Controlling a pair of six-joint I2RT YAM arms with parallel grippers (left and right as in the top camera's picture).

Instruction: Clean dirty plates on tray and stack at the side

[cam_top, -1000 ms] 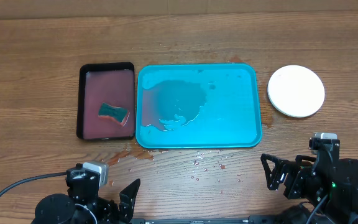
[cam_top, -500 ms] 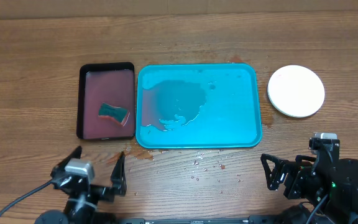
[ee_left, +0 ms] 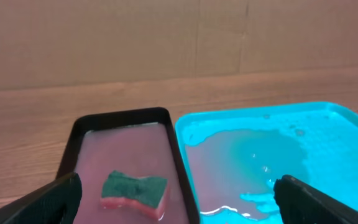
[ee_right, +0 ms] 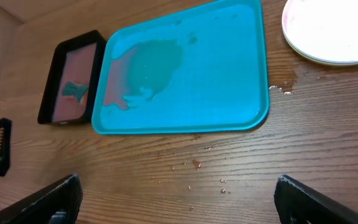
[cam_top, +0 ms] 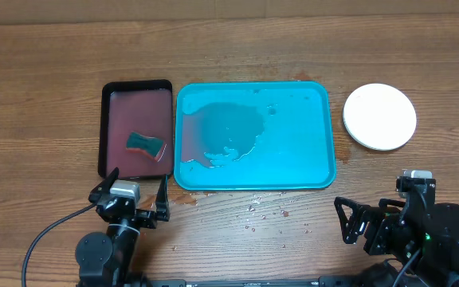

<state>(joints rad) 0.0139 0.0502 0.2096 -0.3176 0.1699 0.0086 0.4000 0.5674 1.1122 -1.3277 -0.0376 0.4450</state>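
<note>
The turquoise tray (cam_top: 317, 171) lies mid-table and holds only a puddle of water (cam_top: 228, 131); it also shows in the left wrist view (ee_left: 328, 137) and the right wrist view (ee_right: 229, 93). A round white plate (cam_top: 379, 116) sits on the table to the tray's right, also in the right wrist view (ee_right: 334, 31). The yellow-green and pale mint plates are not visible; I cannot tell if they lie under it. My left gripper (cam_top: 138, 185) (ee_left: 178, 186) is open and empty at the dark-red tray's front edge. My right gripper (cam_top: 347, 222) (ee_right: 178, 186) is open and empty near the front right.
A black-rimmed dark-red tray (cam_top: 107, 127) stands left of the turquoise tray, filled with pinkish water and a green-topped sponge (cam_top: 145, 144) (ee_left: 135, 191). Reddish drops (cam_top: 261, 211) speckle the wood in front of the turquoise tray. A cable (cam_top: 42, 239) trails from the left arm.
My left arm has lowered and moved forward from the front edge toward the dark-red tray, its open fingers now pointing at it. The right arm, trays and plate have not moved.
</note>
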